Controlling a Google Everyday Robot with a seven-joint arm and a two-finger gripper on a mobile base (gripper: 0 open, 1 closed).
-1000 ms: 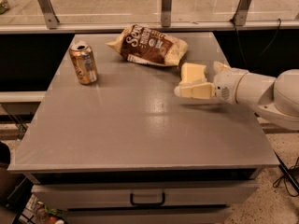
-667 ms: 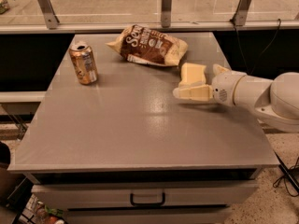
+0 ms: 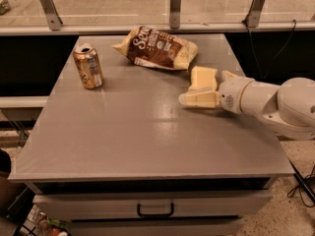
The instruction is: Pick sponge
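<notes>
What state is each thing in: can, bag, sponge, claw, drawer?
Can: upright, far left of the table.
Bag: lying flat near the far edge.
Sponge: right side, against the claw; grasp unclear.
Claw: low over the right side, pointing left.
Drawer: shut.

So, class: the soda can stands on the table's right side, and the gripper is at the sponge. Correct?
No. The camera view shows the soda can on the left side of the table; the gripper is at the sponge, on the right.
</notes>
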